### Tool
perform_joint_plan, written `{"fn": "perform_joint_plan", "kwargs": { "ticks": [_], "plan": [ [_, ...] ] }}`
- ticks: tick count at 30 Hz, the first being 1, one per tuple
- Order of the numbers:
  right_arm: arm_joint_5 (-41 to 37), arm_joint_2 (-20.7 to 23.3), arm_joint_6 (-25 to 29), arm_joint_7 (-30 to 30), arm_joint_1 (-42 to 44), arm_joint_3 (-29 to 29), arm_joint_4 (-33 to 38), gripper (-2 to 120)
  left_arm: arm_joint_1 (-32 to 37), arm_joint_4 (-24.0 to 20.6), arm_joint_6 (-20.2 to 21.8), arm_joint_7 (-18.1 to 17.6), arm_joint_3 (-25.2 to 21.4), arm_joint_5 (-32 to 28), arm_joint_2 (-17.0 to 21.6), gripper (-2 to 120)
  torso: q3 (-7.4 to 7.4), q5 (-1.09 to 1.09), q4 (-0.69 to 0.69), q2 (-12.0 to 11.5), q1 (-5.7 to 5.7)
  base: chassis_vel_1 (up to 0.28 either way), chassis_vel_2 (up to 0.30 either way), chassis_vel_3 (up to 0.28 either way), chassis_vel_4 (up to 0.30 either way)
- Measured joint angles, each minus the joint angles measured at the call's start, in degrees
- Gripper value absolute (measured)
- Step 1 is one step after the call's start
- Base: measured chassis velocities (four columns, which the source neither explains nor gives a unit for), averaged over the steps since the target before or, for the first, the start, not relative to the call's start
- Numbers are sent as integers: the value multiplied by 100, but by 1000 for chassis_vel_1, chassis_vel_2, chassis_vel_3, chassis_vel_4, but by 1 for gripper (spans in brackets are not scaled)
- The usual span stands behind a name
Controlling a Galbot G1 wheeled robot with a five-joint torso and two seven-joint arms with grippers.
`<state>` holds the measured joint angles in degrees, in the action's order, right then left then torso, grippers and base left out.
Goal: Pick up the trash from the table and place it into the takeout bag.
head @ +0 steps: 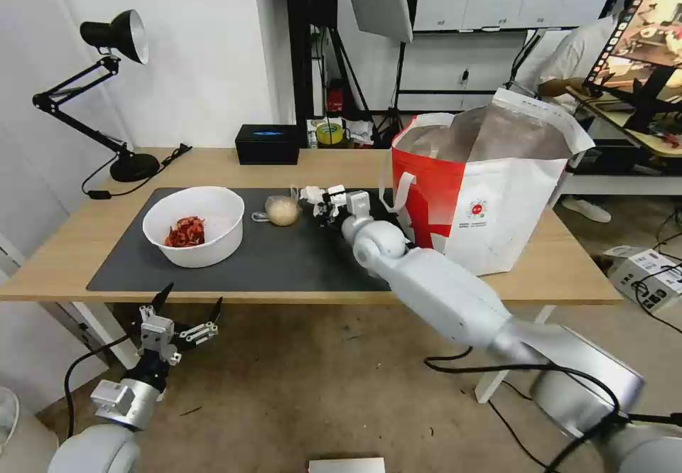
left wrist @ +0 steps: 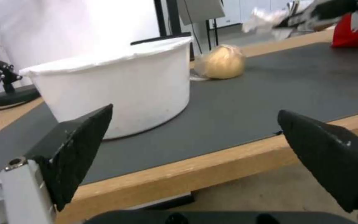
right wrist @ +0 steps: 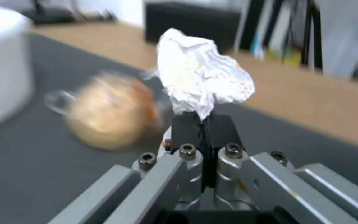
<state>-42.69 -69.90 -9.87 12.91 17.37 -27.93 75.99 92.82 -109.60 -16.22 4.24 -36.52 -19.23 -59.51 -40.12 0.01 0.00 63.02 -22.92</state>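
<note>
The light-wood table [head: 568, 263] is carrying a dark grey mat [head: 284, 260]. The white-and-red takeout bag [head: 490, 203] is standing open at the mat's right end. The white round bowl [head: 193, 226] with red scraps is sitting on the mat's left part, the small clear bag with a beige lump [head: 282, 210] just right of it. The right gripper [head: 317, 199], beside the bag over the mat, is clamping the crumpled white tissue [right wrist: 202, 73]. The left gripper [head: 186, 301], fingers spread apart, is hovering just in front of the table's front edge.
</note>
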Motion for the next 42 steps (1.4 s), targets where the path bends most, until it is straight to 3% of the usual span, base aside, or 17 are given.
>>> {"fn": "perform_joint_plan", "kwargs": {
  "ticks": [3, 7, 13, 18, 23, 34, 42],
  "plan": [
    [271, 457, 603, -97, 365, 169, 868, 0, -2, -16, -1, -4, 23, 12, -8, 100, 1, 0, 0, 0, 1, 0, 0, 0, 0],
    [396, 785, 973, -72, 636, 640, 1590, 0, 14, -46, -1, -13, 40, 38, -35, 100, 1, 0, 0, 0, 0, 0, 0, 0, 0],
    [280, 1127, 1100, 257, 869, 1434, 2472, 0, 67, -103, 6, -28, 63, 58, -78, 100, 1, 0, 0, 0, 1, 0, 0, 0, 0],
    [-15, 1437, 777, 1104, 905, 2005, 3026, 0, 120, -163, 22, -40, 129, 116, -134, 100, 1, 0, -1, 0, 0, 0, 0, 0, 0],
    [-415, 1652, 475, 1554, 905, 2423, 3045, 0, 139, -201, 26, -42, 173, 160, -173, 100, 2, 0, 0, 0, 1, 0, 0, 0, 0],
    [-290, 1955, 128, 1637, 860, 2526, 2850, 3, 159, -282, 34, -50, 199, 183, -178, 100, 1, -2, 0, 0, 1, 0, 0, 0, 0],
    [-336, 2205, -154, 1586, 855, 2542, 2920, 34, 207, -322, 38, -57, 162, 202, -178, 100, 1, -1, 0, 0, 0, 0, 0, 0, 0]
  ]
}}
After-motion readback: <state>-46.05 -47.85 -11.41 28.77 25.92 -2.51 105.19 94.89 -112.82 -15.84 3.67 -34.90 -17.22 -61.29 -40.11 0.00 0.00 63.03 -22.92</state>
